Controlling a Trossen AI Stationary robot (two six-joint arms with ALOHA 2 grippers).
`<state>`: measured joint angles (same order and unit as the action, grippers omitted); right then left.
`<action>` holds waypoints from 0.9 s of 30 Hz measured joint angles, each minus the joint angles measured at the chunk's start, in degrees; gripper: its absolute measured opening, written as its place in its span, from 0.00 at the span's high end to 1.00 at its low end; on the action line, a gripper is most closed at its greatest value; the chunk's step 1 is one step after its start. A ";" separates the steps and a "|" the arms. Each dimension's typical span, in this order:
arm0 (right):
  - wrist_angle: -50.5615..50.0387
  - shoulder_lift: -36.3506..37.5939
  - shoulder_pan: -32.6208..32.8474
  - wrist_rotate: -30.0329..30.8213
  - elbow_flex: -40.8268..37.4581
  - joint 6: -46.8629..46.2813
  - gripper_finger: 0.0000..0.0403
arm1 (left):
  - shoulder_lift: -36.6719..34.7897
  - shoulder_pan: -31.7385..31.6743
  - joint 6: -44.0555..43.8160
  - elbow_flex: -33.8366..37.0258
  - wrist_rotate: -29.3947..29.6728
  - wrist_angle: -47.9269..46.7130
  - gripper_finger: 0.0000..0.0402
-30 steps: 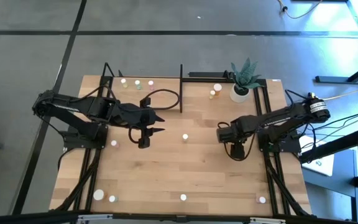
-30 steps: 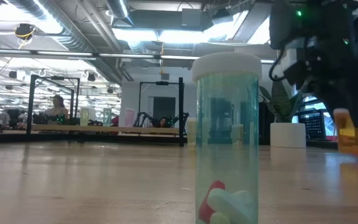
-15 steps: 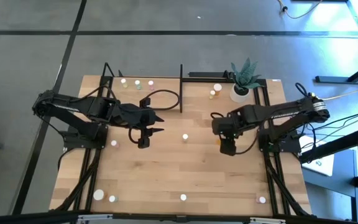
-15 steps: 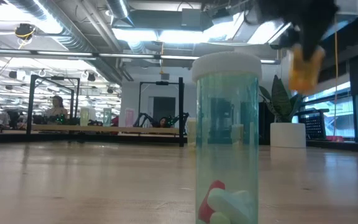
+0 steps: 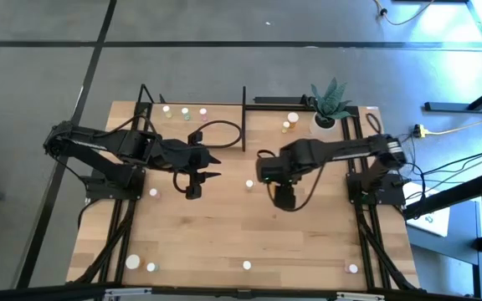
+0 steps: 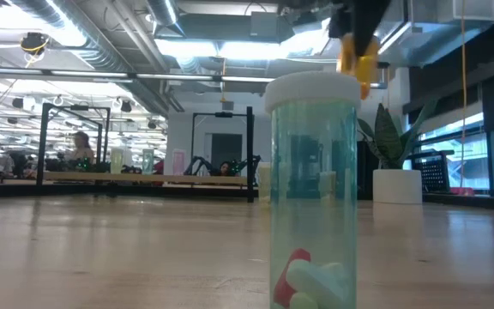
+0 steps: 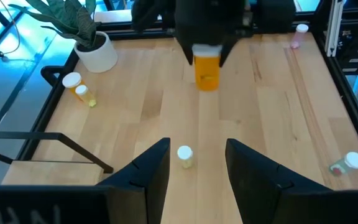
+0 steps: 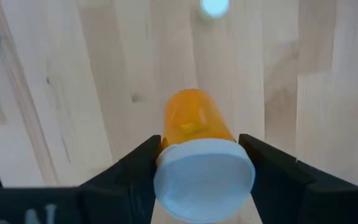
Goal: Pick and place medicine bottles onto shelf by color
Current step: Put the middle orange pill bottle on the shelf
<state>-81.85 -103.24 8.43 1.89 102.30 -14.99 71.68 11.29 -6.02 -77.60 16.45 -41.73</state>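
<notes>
My right gripper (image 5: 284, 196) hangs over the middle of the table, shut on an orange medicine bottle (image 8: 194, 121) with a white cap. My left gripper (image 5: 201, 176) waits open at the table's left, pointing toward the middle. A small white-capped bottle (image 7: 184, 155) stands on its base on the table just past its fingertips. The shelf (image 5: 266, 115) runs along the far edge. Three bottles (image 5: 185, 111) stand on its left part and an orange one and a pale yellow one on the table to its right. A green bottle (image 6: 313, 189) stands close to the low camera. My right gripper pinches the orange bottle between its two fingers at the white cap (image 7: 207, 51), at the bottle's top end. The fingers (image 8: 272, 171) come from above, pointing down. The bottle hangs upright below them, cap up, lifted clear of the table.
A white plant pot (image 5: 325, 124) stands on the table, well to the right of the shelf. More small bottles stand on the table: one near the left arm (image 5: 152, 193), two at the near left corner (image 5: 132, 262), one at the near edge (image 5: 247, 265), one at the near right corner (image 5: 352, 268).
My right gripper has risen and gone from the table's right side toward its middle, staying shut on the orange bottle. The bottle has gone up with it, upright and clear of the table.
</notes>
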 joint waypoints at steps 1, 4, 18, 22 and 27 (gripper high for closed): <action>-0.13 -1.32 0.01 0.00 1.70 0.29 0.49 | 0.00 -0.01 -0.02 0.00 0.00 0.02 0.63; -0.30 -5.13 0.42 0.11 6.77 0.54 0.49 | 0.00 0.00 -0.02 0.00 0.00 -0.01 0.63; 0.69 -16.41 2.68 0.06 17.10 2.11 0.49 | -0.02 2.62 -1.56 0.00 -4.55 -0.25 0.63; 1.57 -18.98 2.73 -0.02 17.18 3.28 0.49 | -0.02 4.66 -3.30 0.00 -4.59 -0.26 0.63; 1.72 -21.96 2.71 -0.02 17.18 3.67 0.49 | -0.02 6.83 -4.53 0.00 -4.57 -0.29 0.63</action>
<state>-80.13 -125.19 11.13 1.87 119.48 -11.33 71.66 18.12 -10.55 -77.60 11.88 -42.02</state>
